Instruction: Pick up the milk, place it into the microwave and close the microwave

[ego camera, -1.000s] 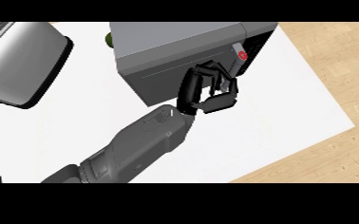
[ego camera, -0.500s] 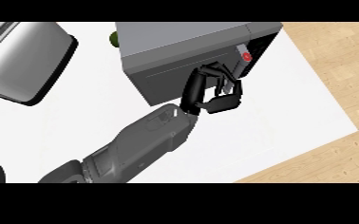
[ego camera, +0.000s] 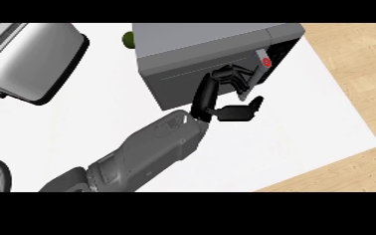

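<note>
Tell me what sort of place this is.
Most likely a kitchen: a grey microwave stands on a white counter, and a wood floor shows beyond the counter's edge.

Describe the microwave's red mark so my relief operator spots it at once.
Start at the grey microwave on the white counter. At its front's right end, by the left hand, runs a pale strip. The mark on it is the only red thing there.
</note>
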`<action>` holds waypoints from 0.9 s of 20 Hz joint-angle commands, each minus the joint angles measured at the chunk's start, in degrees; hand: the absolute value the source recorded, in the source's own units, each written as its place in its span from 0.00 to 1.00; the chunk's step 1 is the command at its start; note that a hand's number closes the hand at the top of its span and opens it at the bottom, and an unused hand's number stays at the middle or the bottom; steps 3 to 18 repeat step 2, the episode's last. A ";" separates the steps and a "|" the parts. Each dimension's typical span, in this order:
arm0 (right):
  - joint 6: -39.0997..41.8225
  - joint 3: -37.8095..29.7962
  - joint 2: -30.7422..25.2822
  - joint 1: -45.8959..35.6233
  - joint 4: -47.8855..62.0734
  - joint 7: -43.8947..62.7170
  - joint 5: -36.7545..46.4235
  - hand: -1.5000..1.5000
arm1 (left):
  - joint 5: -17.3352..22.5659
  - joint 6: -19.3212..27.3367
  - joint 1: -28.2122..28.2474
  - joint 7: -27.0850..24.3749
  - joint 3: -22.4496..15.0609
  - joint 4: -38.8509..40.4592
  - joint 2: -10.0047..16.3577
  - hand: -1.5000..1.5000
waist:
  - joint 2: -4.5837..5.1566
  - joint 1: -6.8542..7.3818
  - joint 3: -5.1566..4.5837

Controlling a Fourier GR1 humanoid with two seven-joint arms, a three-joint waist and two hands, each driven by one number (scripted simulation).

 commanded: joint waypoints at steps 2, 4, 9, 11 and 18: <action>-0.94 -1.10 -0.39 1.12 -1.11 0.41 -0.83 0.00 | 3.62 2.20 1.64 1.31 4.88 9.99 0.16 0.00 | 0.42 1.83 -0.04; -0.94 -1.10 -0.39 1.12 -1.11 0.41 -0.83 0.00 | 3.62 2.20 1.64 1.31 4.88 9.99 0.16 0.00 | 0.42 1.83 -0.04; -0.94 -1.10 -0.39 1.12 -1.11 0.41 -0.83 0.00 | 3.62 2.20 1.64 1.31 4.88 9.99 0.16 0.00 | 0.42 1.83 -0.04; -0.94 -1.10 -0.39 1.12 -1.11 0.41 -0.83 0.00 | 3.62 2.20 1.64 1.31 4.88 9.99 0.16 0.00 | 0.42 1.83 -0.04; -0.94 -1.10 -0.39 1.12 -1.11 0.41 -0.83 0.00 | 3.62 2.20 1.64 1.31 4.88 9.99 0.16 0.00 | 0.42 1.83 -0.04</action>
